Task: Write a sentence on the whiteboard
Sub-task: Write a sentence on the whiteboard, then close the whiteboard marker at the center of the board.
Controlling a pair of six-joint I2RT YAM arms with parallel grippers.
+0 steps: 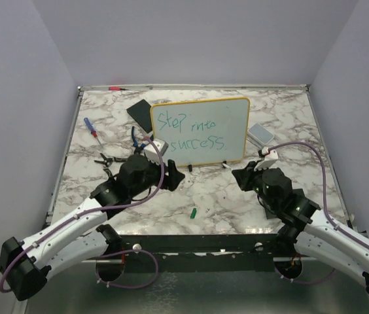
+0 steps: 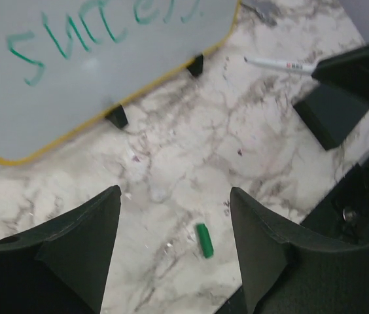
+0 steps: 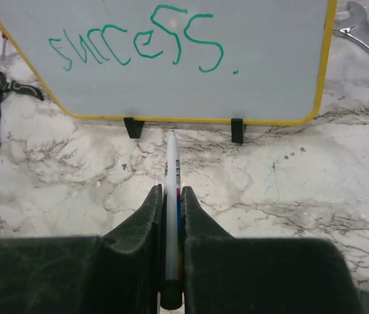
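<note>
The whiteboard (image 1: 237,114), yellow-framed on two black feet, stands at the middle back of the table. The sentence (image 1: 188,131) in green reads "Step into success." in two lines. The lower line also shows in the left wrist view (image 2: 99,33) and the right wrist view (image 3: 139,49). My right gripper (image 3: 170,193) is shut on a white marker (image 3: 172,170), its tip pointing at the board's foot edge, low in front of the board (image 3: 269,39). My left gripper (image 2: 175,196) is open and empty above a green cap (image 2: 203,240) lying on the marble.
A blue and red screwdriver (image 1: 91,127), pliers (image 1: 106,159) and a black pad (image 1: 140,112) lie left of the board. A small white box (image 1: 261,133) lies at its right. A wrench (image 3: 368,39) lies behind the board's right corner. The cap (image 1: 193,213) is near the front edge.
</note>
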